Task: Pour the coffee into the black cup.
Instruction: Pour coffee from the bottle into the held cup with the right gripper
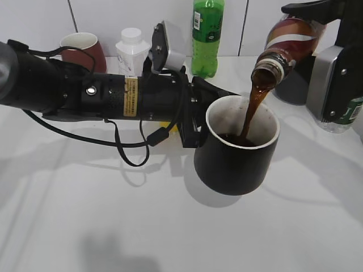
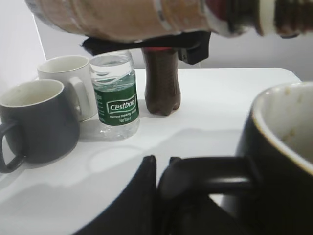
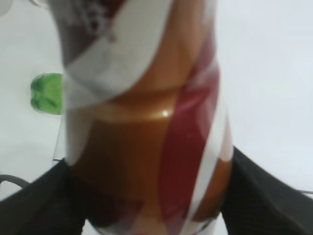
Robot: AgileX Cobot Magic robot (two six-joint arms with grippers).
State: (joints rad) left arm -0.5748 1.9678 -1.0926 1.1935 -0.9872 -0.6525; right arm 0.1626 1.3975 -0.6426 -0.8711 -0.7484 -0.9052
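Observation:
The black cup [image 1: 235, 158] is held up above the white table, white inside, with some coffee in it. My left gripper [image 1: 195, 122] is shut on its handle [image 2: 205, 178]; the jaws [image 2: 164, 166] pinch the loop from the left. My right gripper [image 1: 312, 8] is shut on the brown Nescafe bottle [image 1: 289, 39], which it holds tilted mouth-down above the cup. A brown stream of coffee [image 1: 253, 107] runs from the mouth into the cup. The bottle fills the right wrist view [image 3: 146, 122] and crosses the top of the left wrist view [image 2: 137, 17].
At the back stand a green soda bottle [image 1: 207, 37], a small white bottle [image 1: 131, 51] and a maroon mug [image 1: 85, 48]. The left wrist view shows a dark grey mug [image 2: 36, 122], a pale mug [image 2: 63, 78], a green-label water bottle [image 2: 115, 98] and a dark bottle [image 2: 161, 83].

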